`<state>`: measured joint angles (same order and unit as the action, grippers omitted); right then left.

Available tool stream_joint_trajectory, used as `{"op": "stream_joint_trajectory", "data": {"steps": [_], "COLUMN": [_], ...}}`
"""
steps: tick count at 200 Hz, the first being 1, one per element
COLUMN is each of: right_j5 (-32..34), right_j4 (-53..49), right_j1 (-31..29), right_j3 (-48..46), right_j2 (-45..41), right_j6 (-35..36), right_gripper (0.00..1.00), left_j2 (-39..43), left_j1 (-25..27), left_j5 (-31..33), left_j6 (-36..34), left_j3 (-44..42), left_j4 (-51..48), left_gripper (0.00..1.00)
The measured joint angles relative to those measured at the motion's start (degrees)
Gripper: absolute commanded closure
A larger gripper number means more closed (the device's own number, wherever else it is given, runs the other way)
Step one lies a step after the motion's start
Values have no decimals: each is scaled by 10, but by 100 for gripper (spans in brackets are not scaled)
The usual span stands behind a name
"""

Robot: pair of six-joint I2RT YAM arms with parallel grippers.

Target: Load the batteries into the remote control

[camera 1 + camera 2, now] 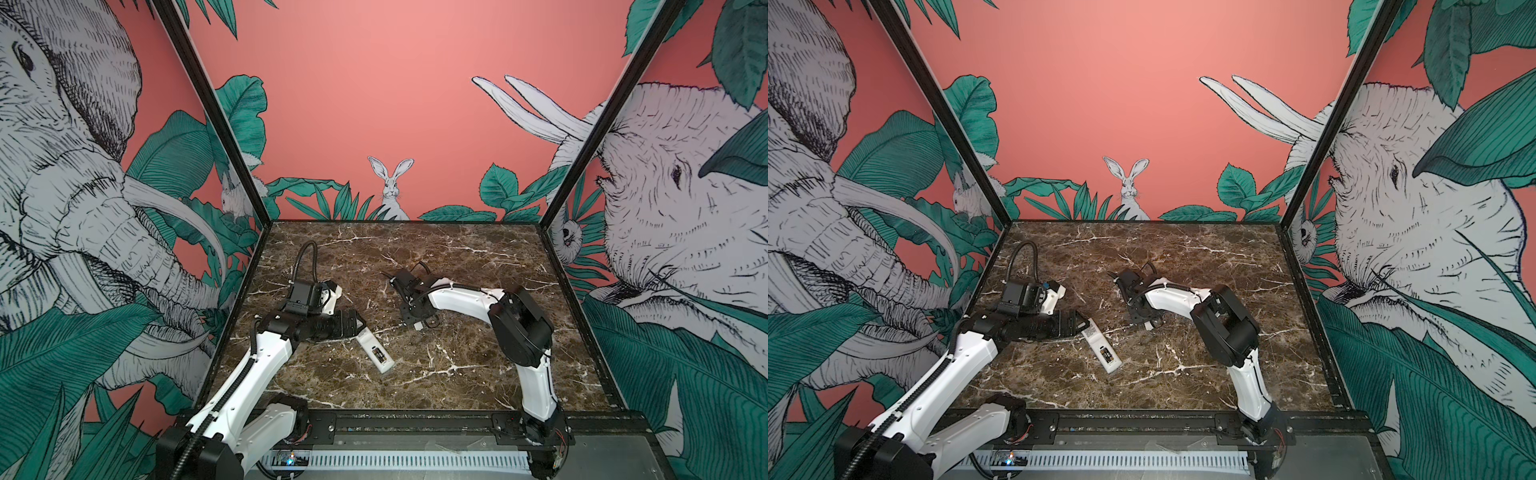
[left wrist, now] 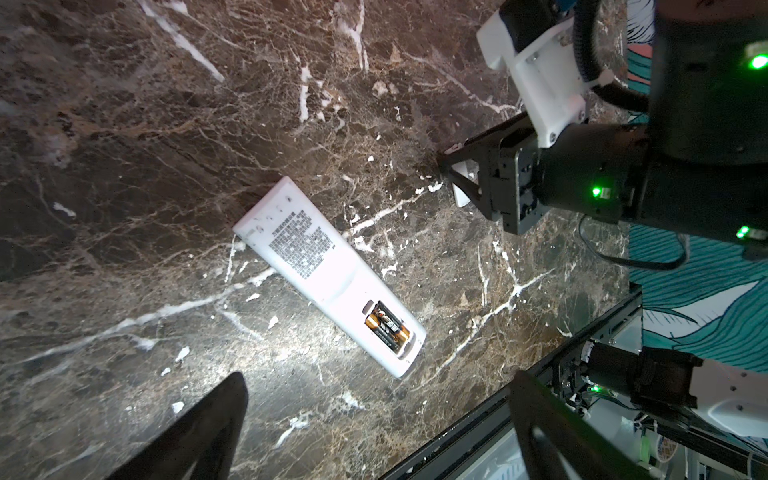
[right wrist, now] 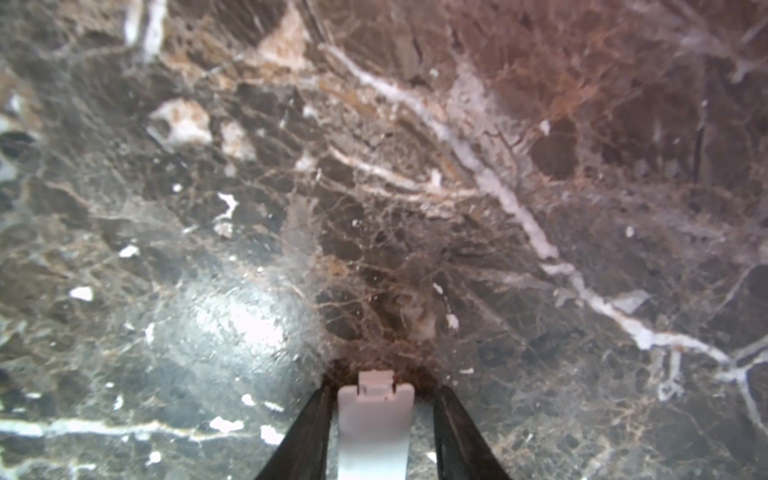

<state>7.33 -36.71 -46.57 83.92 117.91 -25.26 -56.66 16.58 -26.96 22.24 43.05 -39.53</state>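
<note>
Left gripper [image 1: 360, 323]: jaws spread full wide, holding nothing, hovering over the far end of the remote control [image 2: 328, 274] and hiding that end in both top views. Right gripper [image 3: 384, 388]: down at the table, right of the remote and clear of it. Its jaws are set narrow, straddling a short white cover [image 3: 374, 432]. A sliver of marble shows between the cover and one finger [image 3: 451, 424]; the other finger may be touching, wrist view too blurry to call

Marble table [image 1: 457, 257]: dark brown, white veins, everything sits on it

Remote lies flat, back up, diagonal. Grey printed text block is on the half nearer the left gripper; battery bay is uncovered at the opposite end, nearer the robot bases

Cover lies flat on the marble, latch tab at the fingertip end of the right gripper

Batteries [image 2: 388, 328]: two, black and gold, side by side inside the remote's bay
</note>
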Motion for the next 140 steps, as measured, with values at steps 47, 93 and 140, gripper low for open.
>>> {"op": "stream_joint_trajectory", "data": {"steps": [47,93,140], "right_j5": [4,4,4], "right_j4": [-3,-5,9], "right_j1": [2,2,0], "right_j3": [8,12,1], "right_j2": [5,9,2], "right_j6": [5,9,24], "right_gripper": [69,73,77], "left_j2": [0,0,0], "left_j1": [0,0,0], "left_j5": [-10,-16,-27], "left_j6": [0,0,0], "left_j3": [0,0,0], "left_j4": [0,0,2], "left_gripper": [1,1,1]}}
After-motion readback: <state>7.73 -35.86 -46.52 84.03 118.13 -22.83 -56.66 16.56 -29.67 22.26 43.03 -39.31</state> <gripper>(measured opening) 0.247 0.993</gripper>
